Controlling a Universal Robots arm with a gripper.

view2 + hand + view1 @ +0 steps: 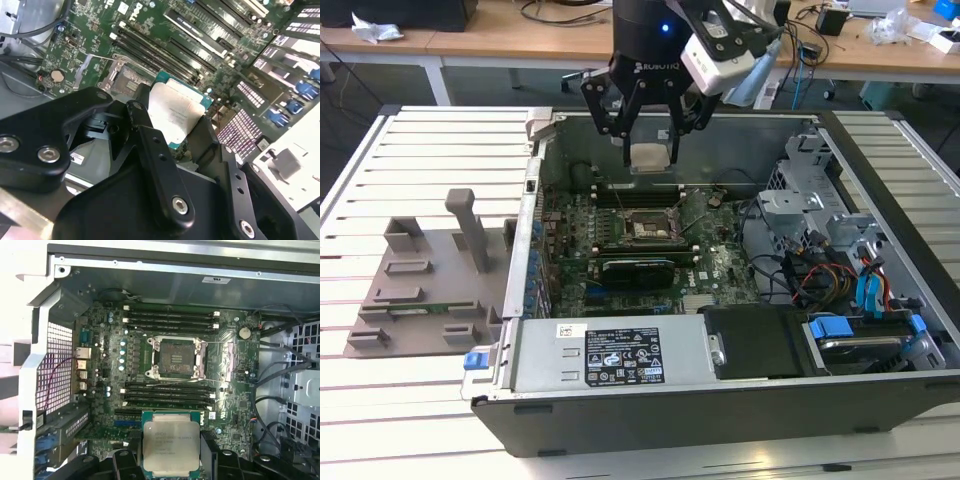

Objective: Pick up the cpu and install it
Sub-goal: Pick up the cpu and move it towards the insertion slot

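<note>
Exterior view: cpu (651,157) in gripper (651,148), over open pc case (720,400)

Gripper fingers are clamped on the cpu's opposite edges. Chip kept flat w/ metal top toward the first wrist view, prob. so its contacts face the motherboard (235,390). It hangs above the board, clear of it. Empty socket (175,357) lies below, apart from the chip, so cpu isn't seated yet.

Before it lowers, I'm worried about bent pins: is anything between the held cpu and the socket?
Nothing visible. The gripper holds the cpu above the motherboard, and the socket lies open and uncovered.
</note>
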